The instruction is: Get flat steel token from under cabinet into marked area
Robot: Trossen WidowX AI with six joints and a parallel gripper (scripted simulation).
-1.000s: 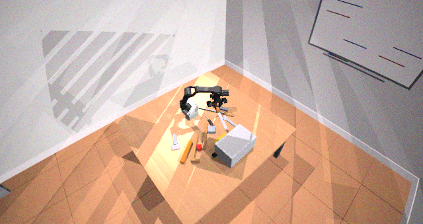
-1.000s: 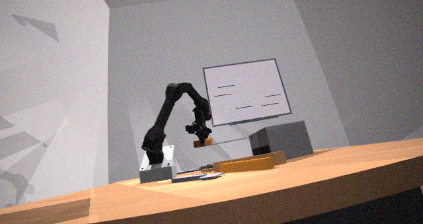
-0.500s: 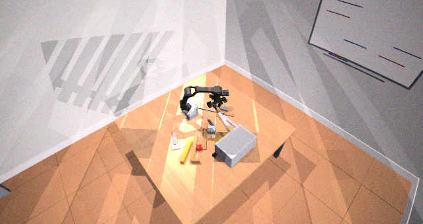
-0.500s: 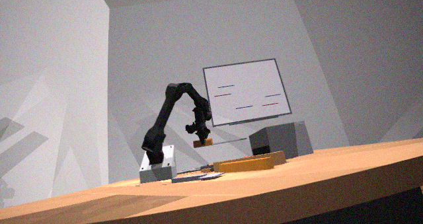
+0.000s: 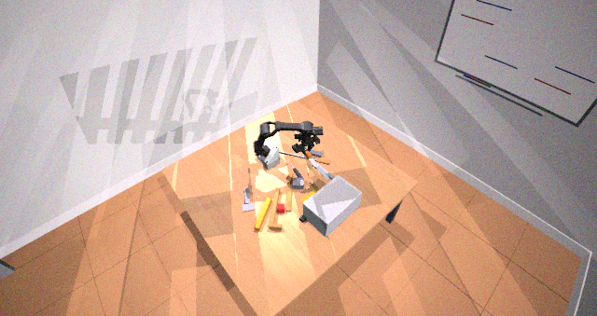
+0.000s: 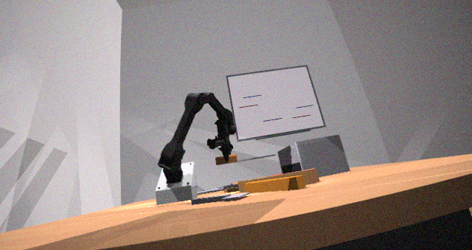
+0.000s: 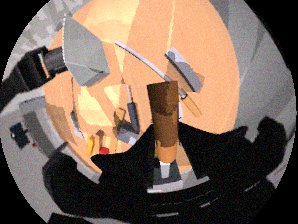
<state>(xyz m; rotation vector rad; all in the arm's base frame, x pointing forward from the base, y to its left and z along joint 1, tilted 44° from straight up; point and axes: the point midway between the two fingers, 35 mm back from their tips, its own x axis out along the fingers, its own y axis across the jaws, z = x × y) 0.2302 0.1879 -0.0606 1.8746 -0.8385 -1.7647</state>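
My gripper (image 5: 305, 151) (image 6: 226, 158) (image 7: 163, 124) is shut on the orange-brown handle (image 6: 233, 158) (image 7: 164, 102) of a tool and holds it above the table. Its long thin metal blade (image 5: 321, 168) (image 6: 256, 158) points towards the cabinet. The grey cabinet (image 5: 332, 203) (image 6: 324, 155) stands beyond the blade's tip in the exterior view; a dark shadow shows at its near side. The token is not visible in any view. The marked area cannot be made out.
A thin rod (image 5: 293, 155) (image 7: 145, 62) with an orange handle and a grey block (image 5: 316, 153) (image 7: 184, 69) lie near the arm. A grey-headed tool (image 5: 298, 183), a scraper (image 5: 247, 206), a yellow bar (image 5: 263, 214) (image 6: 273, 184), wooden pieces and a red block (image 5: 281, 208) (image 7: 104, 150) lie before the cabinet.
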